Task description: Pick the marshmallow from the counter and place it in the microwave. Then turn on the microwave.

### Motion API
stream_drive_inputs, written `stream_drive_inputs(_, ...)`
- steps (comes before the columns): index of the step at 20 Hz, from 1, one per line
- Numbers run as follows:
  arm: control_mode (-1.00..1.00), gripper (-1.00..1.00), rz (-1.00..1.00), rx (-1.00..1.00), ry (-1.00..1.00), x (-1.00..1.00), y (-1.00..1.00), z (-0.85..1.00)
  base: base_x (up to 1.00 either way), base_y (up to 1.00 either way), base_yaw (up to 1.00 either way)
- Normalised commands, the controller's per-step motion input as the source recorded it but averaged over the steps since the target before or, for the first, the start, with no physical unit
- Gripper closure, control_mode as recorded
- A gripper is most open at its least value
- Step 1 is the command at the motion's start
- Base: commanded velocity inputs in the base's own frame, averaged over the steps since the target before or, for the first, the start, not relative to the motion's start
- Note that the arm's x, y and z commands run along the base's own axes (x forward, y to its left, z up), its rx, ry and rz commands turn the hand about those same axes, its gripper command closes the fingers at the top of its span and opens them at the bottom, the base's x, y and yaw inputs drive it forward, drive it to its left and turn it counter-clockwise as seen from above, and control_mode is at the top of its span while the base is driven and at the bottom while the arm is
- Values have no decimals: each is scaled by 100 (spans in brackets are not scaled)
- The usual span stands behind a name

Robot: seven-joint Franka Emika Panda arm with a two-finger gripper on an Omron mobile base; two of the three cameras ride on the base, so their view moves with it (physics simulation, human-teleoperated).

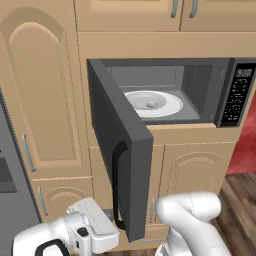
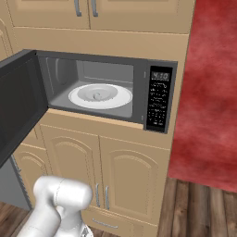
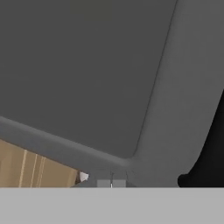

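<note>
The microwave (image 1: pixel 220 75) stands built into tan cabinets with its door (image 1: pixel 117 145) swung wide open to the left. Inside, the marshmallow (image 1: pixel 151 103) lies as a small off-white lump on the white round plate (image 1: pixel 170 106); in the right base view the plate (image 2: pixel 118 98) shows the marshmallow only faintly. My gripper (image 3: pixel 111 183) is low, shut and empty, its tips right against the door's dark outer face (image 3: pixel 87 74). The black handle (image 3: pixel 210 148) is just to the right of the tips. My hand (image 1: pixel 92 227) sits left of the door's lower edge. The counter is out of view.
The black button panel (image 2: pixel 158 99) is on the microwave's right side. Tan cabinet doors (image 2: pixel 129 180) lie below and a tall cabinet (image 1: pixel 40 100) to the left. A red wall (image 2: pixel 213 83) and wooden floor (image 2: pixel 199 208) are on the right. A grey appliance (image 1: pixel 6 180) borders the far left.
</note>
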Motion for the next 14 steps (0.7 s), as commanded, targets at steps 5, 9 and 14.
stream_drive_inputs(5, -100, 100, 0, 0, -5, 0, -16, 4, 0, 0, 0)
stream_drive_inputs(9, -100, 100, 0, 0, -6, -1, -15, 4, 0, 0, 0)
stream_drive_inputs(14, -100, 100, 0, 0, -6, -1, -16, 4, 0, 0, 0)
